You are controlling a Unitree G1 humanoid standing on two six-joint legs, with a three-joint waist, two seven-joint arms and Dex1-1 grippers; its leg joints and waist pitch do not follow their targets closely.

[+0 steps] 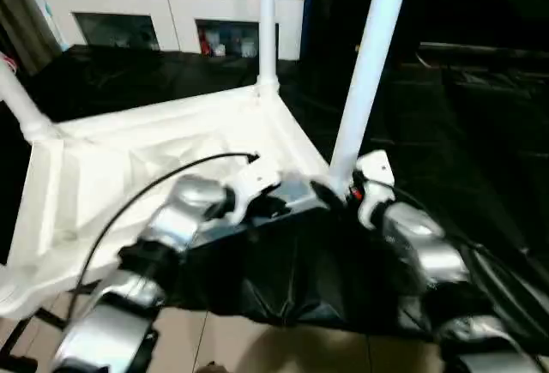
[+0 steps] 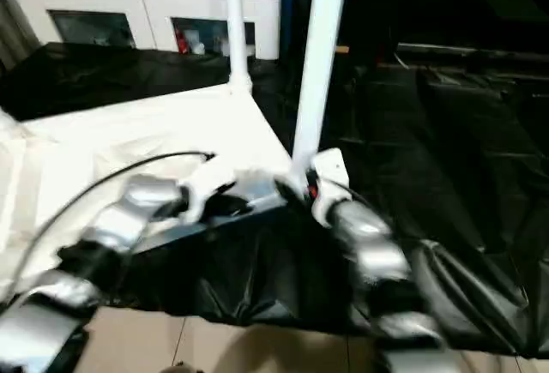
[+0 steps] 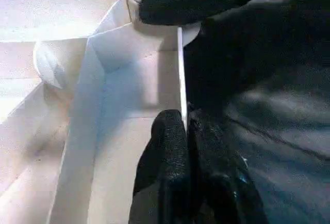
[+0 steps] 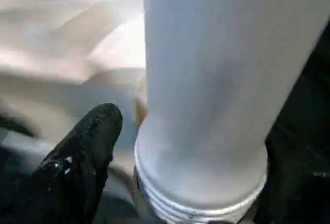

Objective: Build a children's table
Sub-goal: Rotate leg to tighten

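The white table top lies upside down on a black-covered surface, its ribbed underside facing up. Three white legs stand in its corner sockets: one at the far corner, one at the left and one at the near right corner. My left gripper is shut on the thin near rim of the top, close to that corner. My right gripper is open around the base of the near right leg. One finger stands a little apart from the leg. Threads show at the leg's foot.
A white cabinet with glass doors stands behind the work. Black sheeting covers the surface to the right and hangs over its front edge. Tan floor shows below. A black cable arcs over my left forearm.
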